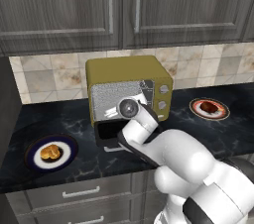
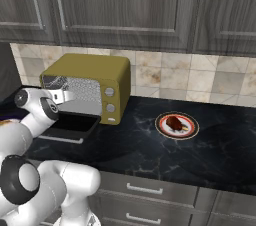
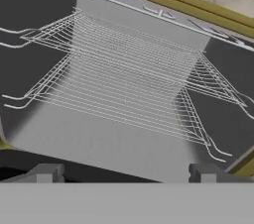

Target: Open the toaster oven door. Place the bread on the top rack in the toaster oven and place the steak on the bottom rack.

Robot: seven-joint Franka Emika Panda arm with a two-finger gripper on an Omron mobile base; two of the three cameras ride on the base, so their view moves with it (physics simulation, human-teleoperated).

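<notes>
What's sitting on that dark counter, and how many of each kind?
Toaster oven: 1
Plates: 2, one blue-rimmed, one red-rimmed
Bread: 1
Steak: 1
Total: 5

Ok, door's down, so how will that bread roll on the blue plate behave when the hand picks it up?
The bread looks rounded and lumpy, so it may roll or twist between flat fingers. It is small and probably light, likely soft enough to squash under a firm squeeze. It sits loose on a smooth plate, so a nudge could slide it.
</notes>
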